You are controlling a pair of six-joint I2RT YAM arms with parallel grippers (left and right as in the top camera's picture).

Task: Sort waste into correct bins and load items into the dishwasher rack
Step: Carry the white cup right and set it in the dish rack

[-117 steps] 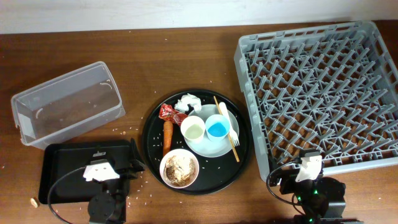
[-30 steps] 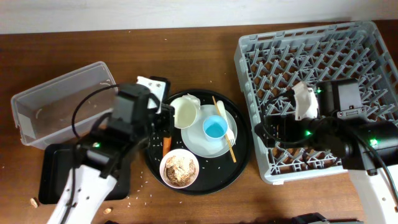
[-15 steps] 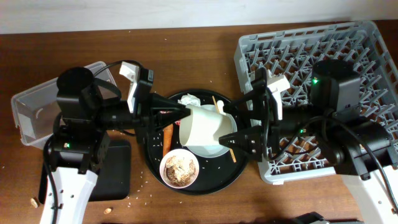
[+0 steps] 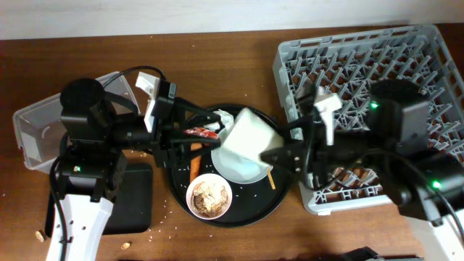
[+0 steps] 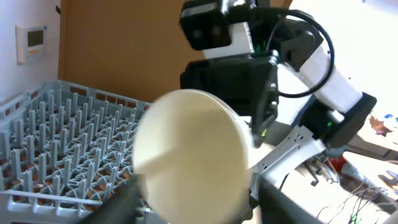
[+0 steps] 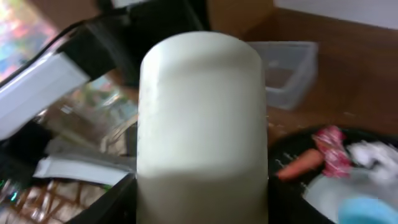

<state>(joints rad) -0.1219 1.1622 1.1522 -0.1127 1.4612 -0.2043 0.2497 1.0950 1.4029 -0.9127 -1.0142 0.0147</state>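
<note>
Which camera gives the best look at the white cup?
The overhead view. It shows the whole white cup, tilted over the plate and gripped by the right pincer. The right wrist view shows only its side, close and blurred. The left wrist view shows just its round end, also blurred.

My left arm (image 4: 90, 127) is wearing matte black motor housings above a white lower link, with a white camera block at the wrist, black cables looping off it and a small green light glowing at a lower joint. My right arm (image 4: 399, 119) is showing the same black-and-white build, with green lights shining at two joints and a white block sitting at the wrist. Thin black cable is running along its boxy housings and smooth white links.
</note>
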